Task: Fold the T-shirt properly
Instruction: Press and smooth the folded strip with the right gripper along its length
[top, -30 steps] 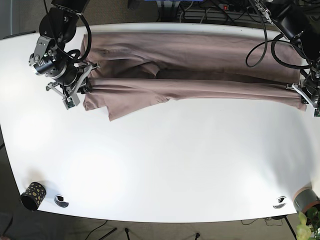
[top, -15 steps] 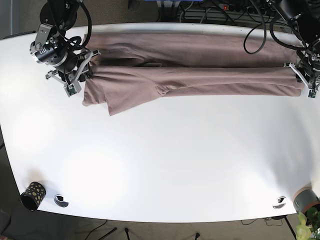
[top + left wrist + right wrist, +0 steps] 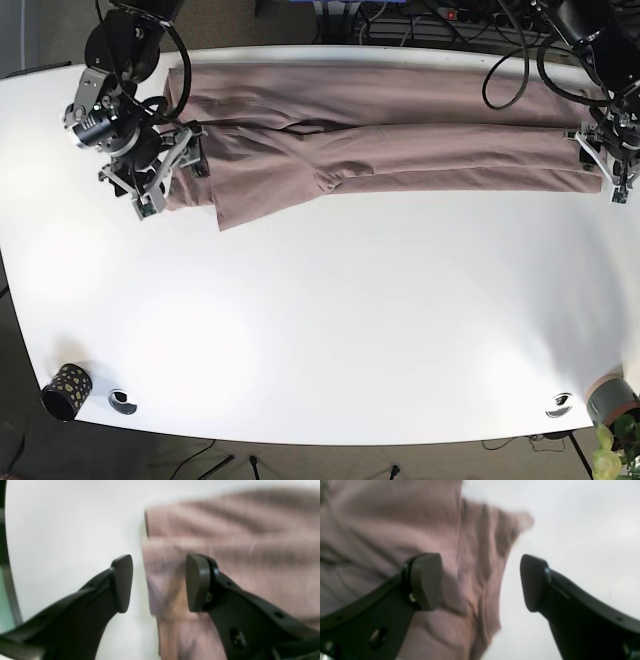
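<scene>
The mauve T-shirt (image 3: 400,110) lies folded lengthwise in a long band along the far side of the white table (image 3: 320,320). One sleeve flap sticks out toward the front at its left end. My right gripper (image 3: 158,188) (image 3: 480,582) is open over that left end, and the shirt's (image 3: 395,530) crumpled edge runs between its fingers. At the other end of the band my left gripper (image 3: 612,172) (image 3: 160,582) is open too. It straddles the shirt's (image 3: 237,542) side edge, with one finger above cloth and the other above bare table.
A dotted dark cup (image 3: 66,391) and a small round fitting (image 3: 123,402) sit at the front left corner. Another fitting (image 3: 560,404) and a grey pot (image 3: 612,397) are at the front right. Cables run behind the table's far edge.
Both grippers carried the shirt's near edge toward the far side, then let go. They now stand open over its two ends.
</scene>
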`<action>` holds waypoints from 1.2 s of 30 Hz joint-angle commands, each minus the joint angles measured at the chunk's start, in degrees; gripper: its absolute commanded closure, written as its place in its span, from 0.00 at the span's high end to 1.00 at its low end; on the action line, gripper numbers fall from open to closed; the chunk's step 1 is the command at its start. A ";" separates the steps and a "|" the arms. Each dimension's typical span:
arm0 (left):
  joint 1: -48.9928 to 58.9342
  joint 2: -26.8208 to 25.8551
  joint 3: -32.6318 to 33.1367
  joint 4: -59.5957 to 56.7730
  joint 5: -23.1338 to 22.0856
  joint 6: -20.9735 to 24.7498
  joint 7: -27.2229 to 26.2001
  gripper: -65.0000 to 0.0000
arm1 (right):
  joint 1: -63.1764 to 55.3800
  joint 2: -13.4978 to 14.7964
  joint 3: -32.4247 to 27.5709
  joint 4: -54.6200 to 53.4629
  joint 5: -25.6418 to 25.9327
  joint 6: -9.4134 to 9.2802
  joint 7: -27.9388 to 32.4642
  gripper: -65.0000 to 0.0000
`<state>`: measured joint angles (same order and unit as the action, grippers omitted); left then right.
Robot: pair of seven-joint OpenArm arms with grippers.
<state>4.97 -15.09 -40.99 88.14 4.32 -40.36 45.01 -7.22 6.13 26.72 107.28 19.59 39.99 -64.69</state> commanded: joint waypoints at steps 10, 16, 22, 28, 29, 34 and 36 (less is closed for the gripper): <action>-0.71 -1.22 -0.02 1.05 -0.49 0.36 -0.93 0.47 | 14.48 -2.48 0.14 -16.60 0.41 0.01 -2.52 0.72; 0.52 -0.16 2.09 0.61 -0.49 0.36 -0.93 0.47 | 18.08 -4.06 0.05 -21.00 0.14 0.01 -2.52 0.72; 1.31 0.10 2.62 0.61 -0.49 0.36 -0.93 0.47 | 20.89 -4.77 0.05 -28.91 0.41 0.01 -2.35 0.70; 1.14 0.72 2.62 -1.76 -0.49 0.36 -1.10 0.47 | 20.72 -6.44 0.05 -28.82 0.41 0.01 -2.44 0.23; 1.14 0.72 2.62 -2.20 -0.49 0.36 -1.10 0.47 | 20.72 -6.70 0.05 -28.82 0.41 0.01 -2.44 0.18; 0.96 0.72 2.62 -4.23 -0.49 0.36 -1.19 0.47 | 20.54 -6.79 0.05 -26.80 0.67 0.01 -2.52 0.00; 0.96 0.72 2.62 -4.49 -0.49 0.36 -1.19 0.47 | 19.31 -6.79 0.14 -23.99 2.34 0.01 -2.52 0.00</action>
<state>5.85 -13.85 -38.35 83.61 2.96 -40.12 43.03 11.40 -1.15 26.79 79.85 19.62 39.66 -68.20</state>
